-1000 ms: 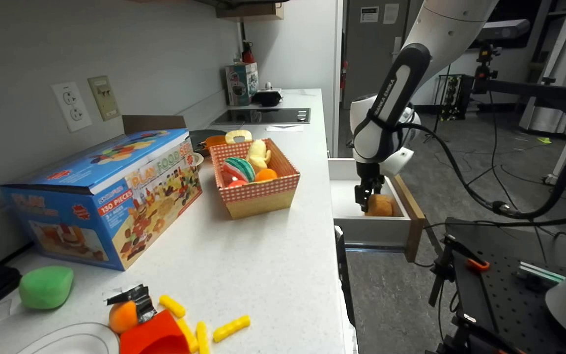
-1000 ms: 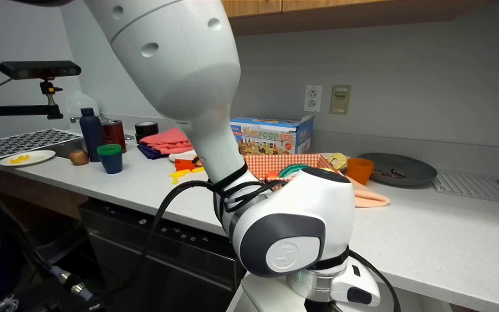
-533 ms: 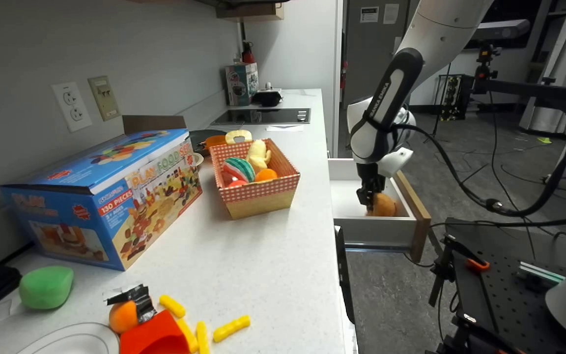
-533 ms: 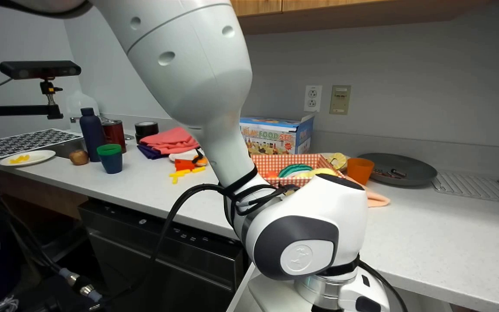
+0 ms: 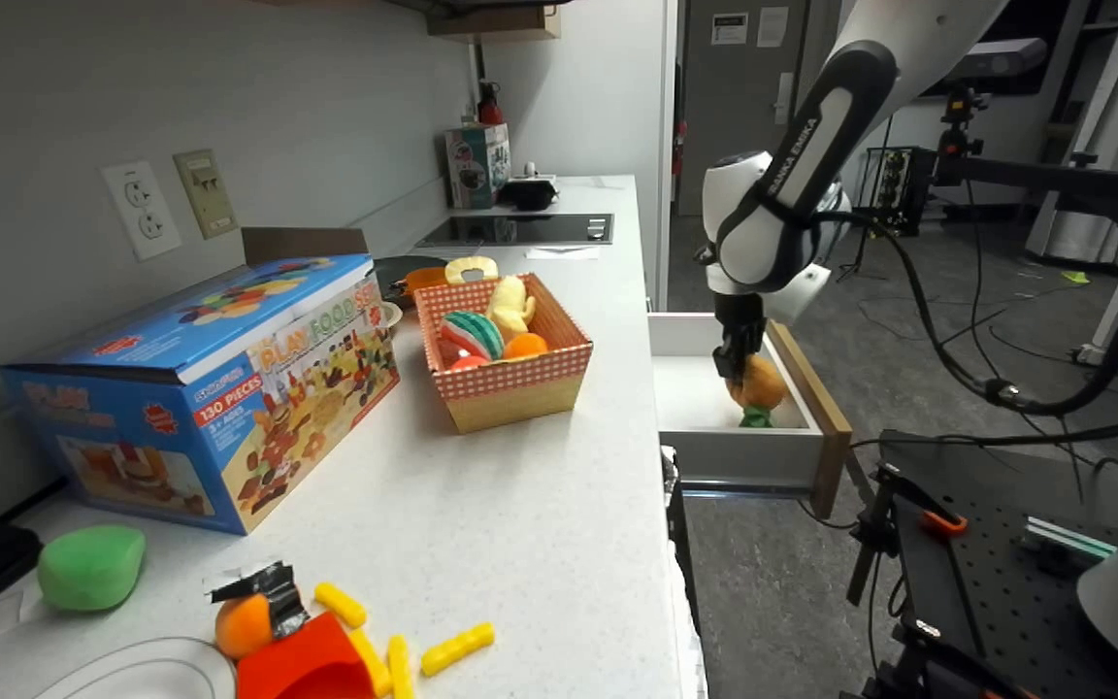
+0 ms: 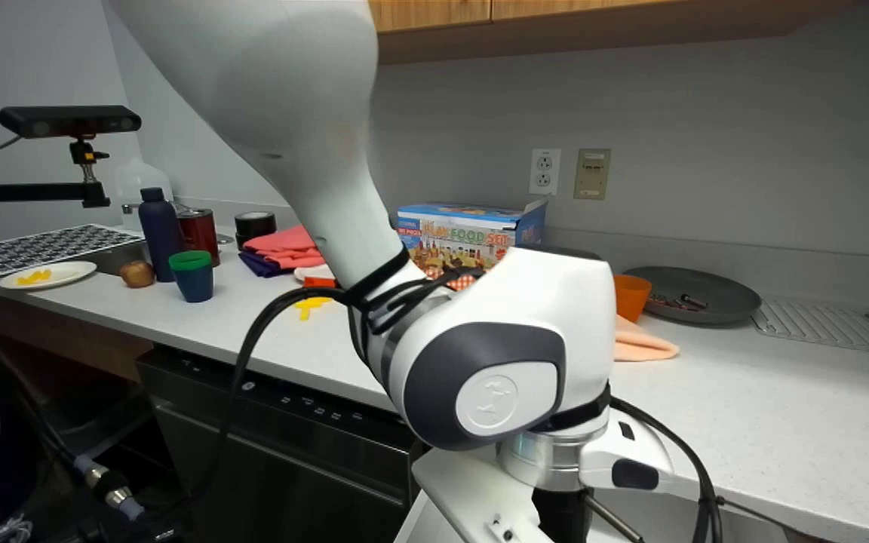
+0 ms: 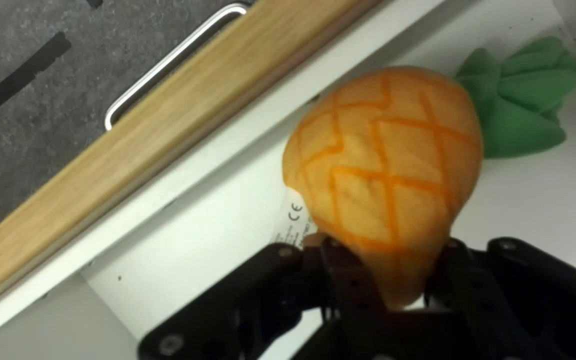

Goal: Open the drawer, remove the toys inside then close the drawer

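The drawer (image 5: pixel 808 393) stands pulled out, its white inside and wooden front edge showing in an exterior view. My gripper (image 7: pixel 392 245) reaches down into it and is shut on the narrow end of an orange toy with crossing lines and green leaves (image 7: pixel 528 100). The toy's round orange body (image 7: pixel 393 150) spreads past the fingertips in the wrist view. In an exterior view the gripper (image 5: pixel 736 372) and the toy (image 5: pixel 760 382) are inside the drawer near its front; whether the toy touches the bottom I cannot tell. A red toy (image 5: pixel 469 362) lies in the basket.
On the counter (image 5: pixel 481 505) a checked basket (image 5: pixel 510 403) holds several play foods. Beyond it stands a blue play-food box (image 5: pixel 229 359). Yellow sticks (image 5: pixel 457 649) and a green blob (image 5: pixel 91 568) lie near the counter's end. A metal handle (image 7: pixel 168 60) sticks out from the drawer front.
My gripper has closed on the orange toy and risen a little with it. The toy's green leaves now show in an exterior view. The drawer has slid slightly outward.
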Available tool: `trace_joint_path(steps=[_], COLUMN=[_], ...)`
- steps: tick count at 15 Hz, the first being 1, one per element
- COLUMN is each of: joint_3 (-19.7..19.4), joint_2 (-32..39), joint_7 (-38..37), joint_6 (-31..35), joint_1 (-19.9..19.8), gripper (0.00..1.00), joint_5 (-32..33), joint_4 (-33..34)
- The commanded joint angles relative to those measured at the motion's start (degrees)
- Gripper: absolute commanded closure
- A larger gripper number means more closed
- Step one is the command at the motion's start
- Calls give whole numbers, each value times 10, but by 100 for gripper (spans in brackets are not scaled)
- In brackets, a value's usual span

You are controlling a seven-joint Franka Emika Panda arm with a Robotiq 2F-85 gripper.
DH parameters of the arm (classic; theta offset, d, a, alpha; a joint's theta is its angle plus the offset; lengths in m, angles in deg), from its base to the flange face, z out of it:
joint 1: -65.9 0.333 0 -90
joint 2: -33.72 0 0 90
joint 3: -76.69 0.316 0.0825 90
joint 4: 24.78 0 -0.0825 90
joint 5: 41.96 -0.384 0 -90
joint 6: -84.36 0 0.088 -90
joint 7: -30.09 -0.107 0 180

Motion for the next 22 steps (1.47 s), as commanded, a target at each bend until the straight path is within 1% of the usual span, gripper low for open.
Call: trace_joint_path(steps=[1,3,6,9,11,13,16,18,20,21,22], joint_3=[-14,-5,22,55,77,96,101,87,72,57,95], joint_2=[-131,-186,-264,-337,-371,-391,-402,-411,-415,-421,-392], joint_7=[-13,-11,7,18,22,29,52,58,68,76,52], joint_6=[69,104,140,165,181,203,244,257,258,247,248], joint_1=[19,19,20,35,51,70,103,130,153,173,133], gripper=[95,95,95,95,95,95,95,95,95,95,81], joint_5=[49,63,50,40,44,46,41,42,38,31,36], joint_4=[-90,-116,-146,-168,-176,-180,-182,-191,-196,-200,-179])
